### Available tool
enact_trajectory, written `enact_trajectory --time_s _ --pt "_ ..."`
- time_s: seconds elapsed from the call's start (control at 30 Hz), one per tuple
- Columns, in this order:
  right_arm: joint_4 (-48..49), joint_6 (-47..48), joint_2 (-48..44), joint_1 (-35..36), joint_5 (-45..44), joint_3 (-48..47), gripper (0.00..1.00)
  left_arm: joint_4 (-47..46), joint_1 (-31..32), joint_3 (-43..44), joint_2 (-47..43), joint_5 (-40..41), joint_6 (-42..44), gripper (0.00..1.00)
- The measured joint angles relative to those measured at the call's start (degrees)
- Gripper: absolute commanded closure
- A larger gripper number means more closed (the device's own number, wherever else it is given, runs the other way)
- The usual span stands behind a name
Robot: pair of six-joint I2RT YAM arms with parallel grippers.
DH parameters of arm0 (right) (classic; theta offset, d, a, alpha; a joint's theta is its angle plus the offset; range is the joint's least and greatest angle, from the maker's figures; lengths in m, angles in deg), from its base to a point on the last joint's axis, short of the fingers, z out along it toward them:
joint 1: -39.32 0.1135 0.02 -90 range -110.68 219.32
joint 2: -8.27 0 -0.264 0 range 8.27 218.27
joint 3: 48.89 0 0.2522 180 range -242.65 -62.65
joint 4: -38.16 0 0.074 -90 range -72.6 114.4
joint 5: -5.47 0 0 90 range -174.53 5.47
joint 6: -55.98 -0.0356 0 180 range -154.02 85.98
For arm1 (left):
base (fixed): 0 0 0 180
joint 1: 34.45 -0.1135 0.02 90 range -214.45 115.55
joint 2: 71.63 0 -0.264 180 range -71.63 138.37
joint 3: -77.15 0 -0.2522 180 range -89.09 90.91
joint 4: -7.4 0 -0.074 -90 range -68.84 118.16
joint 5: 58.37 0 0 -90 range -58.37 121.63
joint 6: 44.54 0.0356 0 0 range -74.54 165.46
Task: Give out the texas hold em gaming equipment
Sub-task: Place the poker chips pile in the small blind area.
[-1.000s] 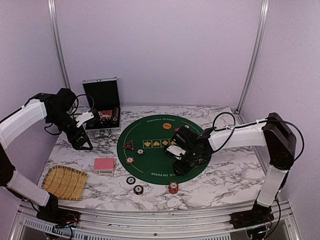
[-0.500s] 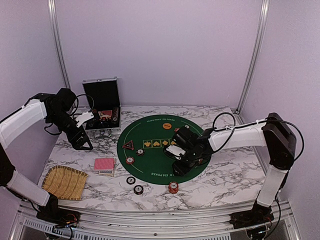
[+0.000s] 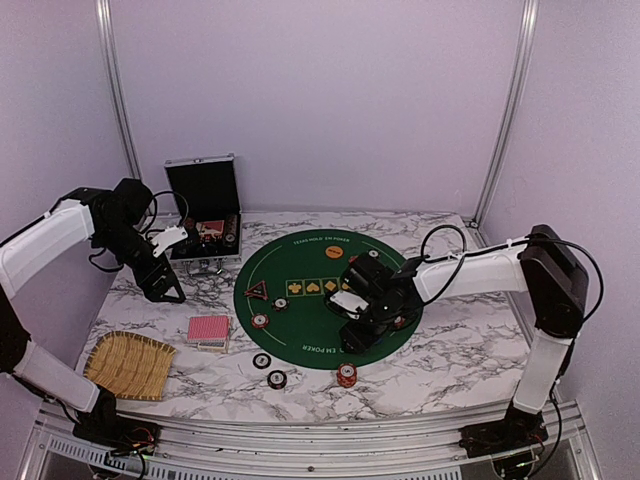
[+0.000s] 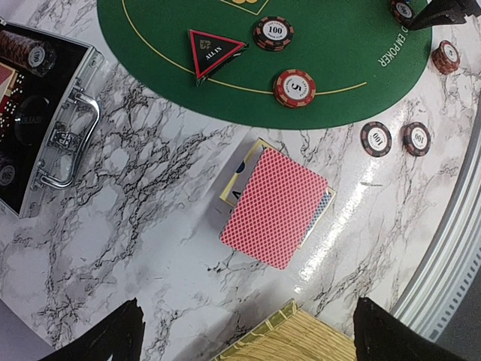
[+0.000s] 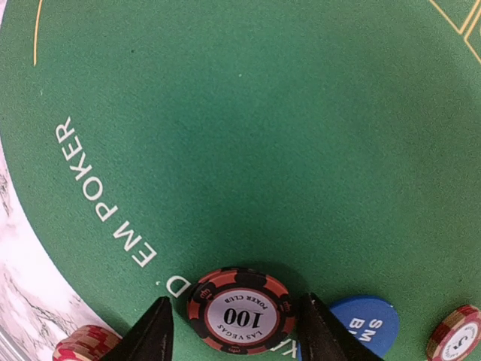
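— Straw on my far left: the woven straw tray (image 3: pixel 130 365) sits at the near corner of the white marble table (image 3: pixel 450 350). Where is your left arm?

— I have the left gripper (image 3: pixel 165 288) hanging above bare marble, jaws at full spread, nothing in them. Behind it stands the silver black-lined case (image 3: pixel 205 215), lid up.

— And the cards?

— The red-backed deck of playing cards (image 4: pixel 274 207) lies flat between the tray and the round green felt mat (image 3: pixel 310 300). It is straight ahead of my left fingers, with its long axis slanted across their line. I judge the left arm much the nearer, and I'd turn the wrist to take the deck across its narrow width.

— Chips?

— A red round chip marked 5 (image 4: pixel 294 88) and a dark chip beside the triangle marker (image 4: pixel 273 32) are on the mat's left side. Two dark round chips (image 4: pixel 376 138) lie off it on the marble, and a short red chip stack (image 3: pixel 346 375) is right of those.

— Right arm?

— The right gripper (image 5: pixel 237 335) sits low over the mat by its rim lettering, jaws partly apart. They straddle a flat dark-and-red 100 chip (image 5: pixel 238 304). I see a sliver of felt on each side, so I read it as unclamped. The blue round small blind button (image 5: pixel 361 327) lies just past the outer finger.
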Motion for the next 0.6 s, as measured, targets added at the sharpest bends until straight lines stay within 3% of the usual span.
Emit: enact_trajectory --time_s 0.1,0.4,0.6 --pt "0.0 0.0 0.0 0.0 0.0 0.0 0.33 0.1 0.1 -0.5 0.0 0.0 0.1 0.01" --pt "-0.4 0.0 -0.1 0.0 0.0 -0.1 0.29 0.2 0.4 -1.6 0.0 -0.7 0.9 0.01" --pt "-1.8 -0.5 -1.7 0.0 -0.4 -1.7 0.15 0.2 1.4 -4.8 0.0 -2.3 2.3 0.01"
